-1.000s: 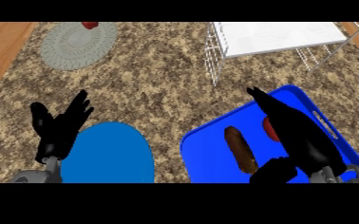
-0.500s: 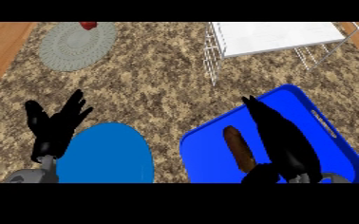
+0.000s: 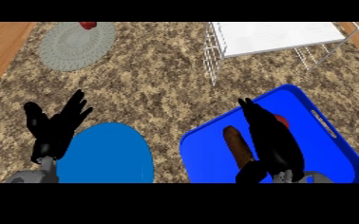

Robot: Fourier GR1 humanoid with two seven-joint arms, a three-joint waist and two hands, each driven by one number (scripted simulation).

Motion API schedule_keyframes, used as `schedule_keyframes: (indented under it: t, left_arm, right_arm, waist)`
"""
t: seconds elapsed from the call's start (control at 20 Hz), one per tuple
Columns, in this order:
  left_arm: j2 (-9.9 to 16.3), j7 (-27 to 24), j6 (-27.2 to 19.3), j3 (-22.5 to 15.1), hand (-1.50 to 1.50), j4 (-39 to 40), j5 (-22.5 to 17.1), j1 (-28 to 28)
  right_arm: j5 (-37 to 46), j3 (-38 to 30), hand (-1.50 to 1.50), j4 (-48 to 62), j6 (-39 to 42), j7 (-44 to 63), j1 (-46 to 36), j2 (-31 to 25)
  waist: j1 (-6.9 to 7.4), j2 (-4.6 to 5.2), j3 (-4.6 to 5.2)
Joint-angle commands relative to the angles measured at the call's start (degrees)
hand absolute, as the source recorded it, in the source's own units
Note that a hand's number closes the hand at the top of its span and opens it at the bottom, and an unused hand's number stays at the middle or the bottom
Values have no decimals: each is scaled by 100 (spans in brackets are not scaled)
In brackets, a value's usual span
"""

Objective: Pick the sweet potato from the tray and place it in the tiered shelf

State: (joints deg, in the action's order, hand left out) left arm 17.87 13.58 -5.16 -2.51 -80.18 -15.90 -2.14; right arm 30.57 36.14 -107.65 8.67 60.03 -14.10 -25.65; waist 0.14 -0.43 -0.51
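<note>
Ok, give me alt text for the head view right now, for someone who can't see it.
The right hand, fingers straight, hovers over the blue tray just right of the brown sweet potato, not holding it. The white wire tiered shelf stands at the counter's far right; the left hand rests open beside a blue plate.

**Counter surface and surroundings, head view**

Counter top was speckled brown-and-tan granite, filling nearly the whole view. A strip of orange-brown wood ran along the far left edge; a smaller wedge of the same wood showed at the far right corner. A round grey woven mat lay flat on the counter at far left. Lighting was even, without strong shadows.
</note>
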Motion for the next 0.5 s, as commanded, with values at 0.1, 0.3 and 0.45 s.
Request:
schedule_keyframes:
  t: [0.1,0.3,0.45]
  left_arm:
    - [-33,296,79,118,0,287,-30,-128]
    - [-50,81,232,218,0,822,98,-341]
    - [-456,100,-133,-72,0,415,340,-175]
  right_arm:
    - [720,64,-150,638,-120,39,150,303]
    - [940,-18,-150,614,79,-61,106,419]
    - [1135,-62,-150,1039,-503,-729,448,523]
  waist:
    - [-10,46,51]
    - [-34,48,53]
    - [-23,47,49]
